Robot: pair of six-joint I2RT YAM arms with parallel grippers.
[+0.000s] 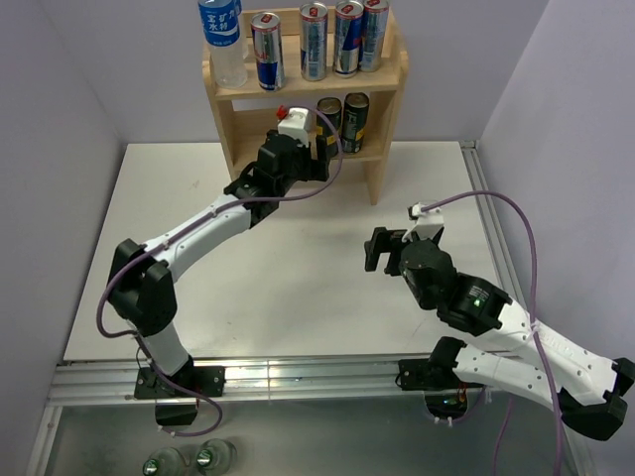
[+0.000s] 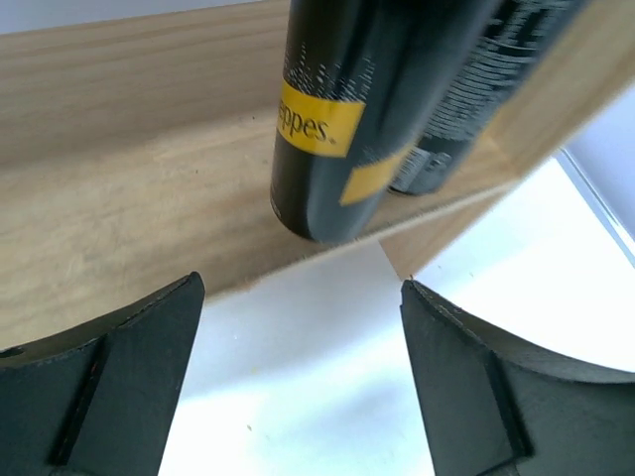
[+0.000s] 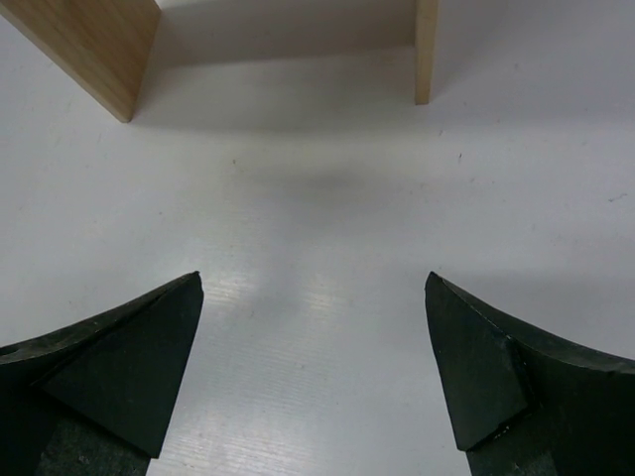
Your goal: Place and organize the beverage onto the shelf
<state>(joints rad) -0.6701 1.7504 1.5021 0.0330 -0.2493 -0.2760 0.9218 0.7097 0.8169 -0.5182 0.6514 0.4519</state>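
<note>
On lower tier of light-wood 2-tier shelf (image 2: 119,198), just beyond spread, empty left gripper (image 2: 303,327): black metal can (image 2: 337,119), yellow label reading "ppes". Well short of shelf, right gripper (image 3: 313,327) spread wide, holding nothing.

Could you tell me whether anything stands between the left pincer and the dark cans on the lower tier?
Nothing visible does: the open left pincer faces the dark cans across bare shelf and table only.
</note>
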